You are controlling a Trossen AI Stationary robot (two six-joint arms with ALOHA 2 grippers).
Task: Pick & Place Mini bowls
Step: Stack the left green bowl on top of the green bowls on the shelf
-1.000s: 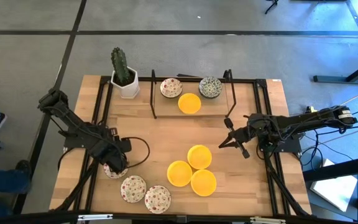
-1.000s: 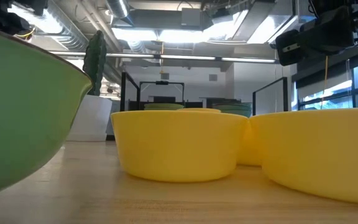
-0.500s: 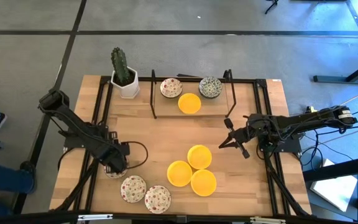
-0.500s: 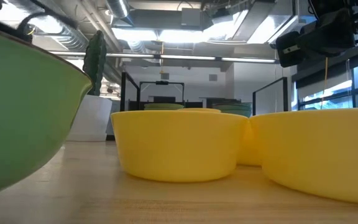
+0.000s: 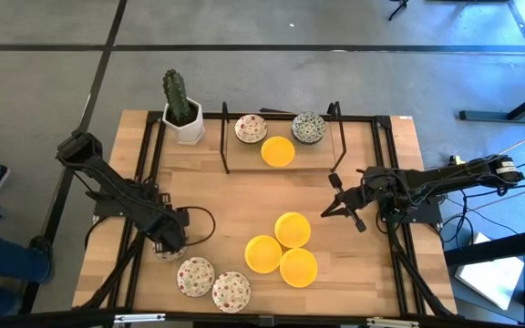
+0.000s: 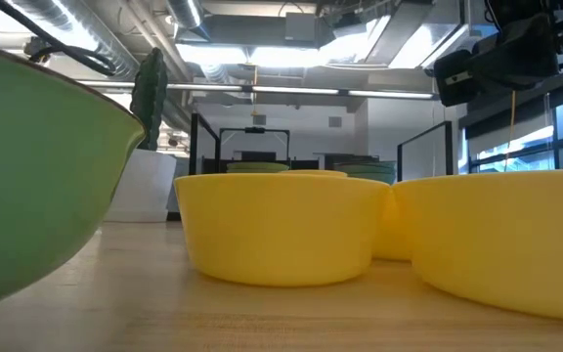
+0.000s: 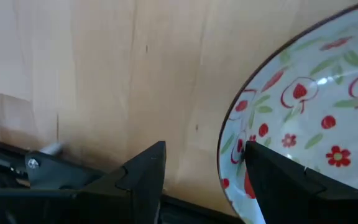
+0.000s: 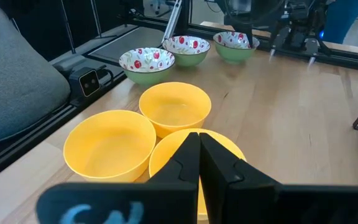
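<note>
Over the last second our left gripper (image 5: 167, 240) has slid a little toward the table's left front and dropped onto the red-speckled bowl (image 5: 164, 250) there; the right arm has not moved. In the left wrist view the fingers are spread, one pad (image 7: 272, 180) inside the speckled bowl's rim and the other outside on the bare wood, so we straddle the rim but have not yet closed on it. We judge this to be the grasp step of a pick. Next we need to close firmly on the thin rim and lift straight up, clear of the two neighbouring speckled bowls (image 5: 195, 275), then likely carry it toward the black frame (image 5: 224, 146) at the back, where three bowls already sit. Our right gripper (image 5: 344, 208) waits with fingers pressed together, holding nothing, near the three yellow bowls (image 5: 281, 252).
</note>
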